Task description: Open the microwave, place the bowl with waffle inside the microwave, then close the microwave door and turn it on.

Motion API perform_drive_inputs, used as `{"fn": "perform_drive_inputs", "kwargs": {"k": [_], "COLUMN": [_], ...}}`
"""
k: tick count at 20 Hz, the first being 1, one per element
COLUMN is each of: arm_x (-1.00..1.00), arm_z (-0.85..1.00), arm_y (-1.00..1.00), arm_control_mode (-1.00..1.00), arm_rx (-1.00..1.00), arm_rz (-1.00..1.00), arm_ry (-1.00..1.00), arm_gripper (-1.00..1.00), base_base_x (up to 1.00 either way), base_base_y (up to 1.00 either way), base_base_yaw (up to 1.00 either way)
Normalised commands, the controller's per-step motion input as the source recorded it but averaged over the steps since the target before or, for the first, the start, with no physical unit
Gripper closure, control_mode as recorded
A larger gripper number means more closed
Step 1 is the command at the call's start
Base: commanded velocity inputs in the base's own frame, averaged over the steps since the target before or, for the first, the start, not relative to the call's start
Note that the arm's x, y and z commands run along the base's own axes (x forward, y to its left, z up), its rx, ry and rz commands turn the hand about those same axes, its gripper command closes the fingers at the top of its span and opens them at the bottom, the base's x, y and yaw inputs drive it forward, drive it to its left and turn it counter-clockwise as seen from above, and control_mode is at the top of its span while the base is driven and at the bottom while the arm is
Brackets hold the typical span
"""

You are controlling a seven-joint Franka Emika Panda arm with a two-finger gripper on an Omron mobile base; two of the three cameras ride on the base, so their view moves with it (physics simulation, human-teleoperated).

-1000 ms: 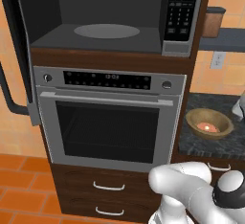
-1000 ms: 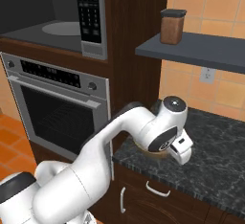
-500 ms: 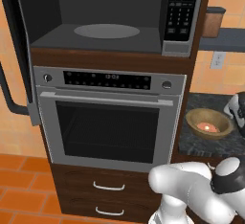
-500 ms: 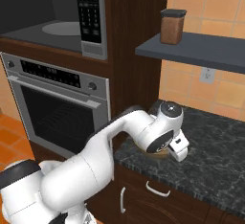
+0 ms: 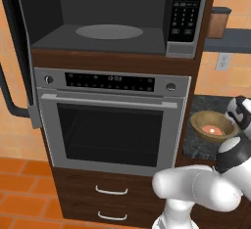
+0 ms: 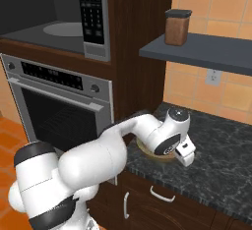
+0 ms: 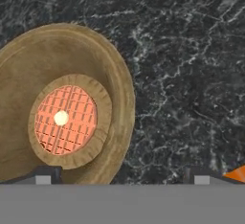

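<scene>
Hovering over the bowl (image 7: 67,103) on the dark counter (image 7: 186,74), the gripper (image 7: 119,176) has its jaws spread wide, holding nothing.

In the hand view one fingertip sits over the bowl's rim at 7 o'clock and the other over bare counter at 5 o'clock; the waffle (image 7: 66,119) lies in the bowl's middle with its pale butter pat. From the left base view the bowl (image 5: 213,127) sits at 3 o'clock, right of the oven (image 5: 110,120); the microwave (image 5: 115,15) stands open at 12 o'clock with its turntable (image 5: 109,31) bare, its door (image 5: 17,57) swung out at 9 o'clock. A brown jar (image 6: 176,27) stands on the shelf (image 6: 206,52).
</scene>
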Motion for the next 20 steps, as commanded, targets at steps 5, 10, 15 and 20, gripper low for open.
{"fn": "perform_drive_inputs", "kwargs": {"k": [5, 10, 15, 20], "arm_x": [0.2, 0.35, 0.28, 0.09], "arm_z": [-0.27, -0.25, -0.23, -0.17], "arm_y": [-0.13, -0.02, -0.02, -0.08], "arm_control_mode": [-1.0, -1.0, -1.0, -1.0], "arm_rx": [0.01, 0.0, 0.01, 0.03], "arm_rz": [0.0, 0.0, 0.0, 0.0], "arm_ry": [0.0, 0.03, 0.02, 0.0], "arm_gripper": [-1.0, -1.0, -1.0, -1.0], "base_base_x": [0.0, 0.0, 0.0, 0.0], "base_base_y": [0.0, 0.0, 0.0, 0.0], "base_base_yaw": [0.0, 0.0, 0.0, 0.0]}}
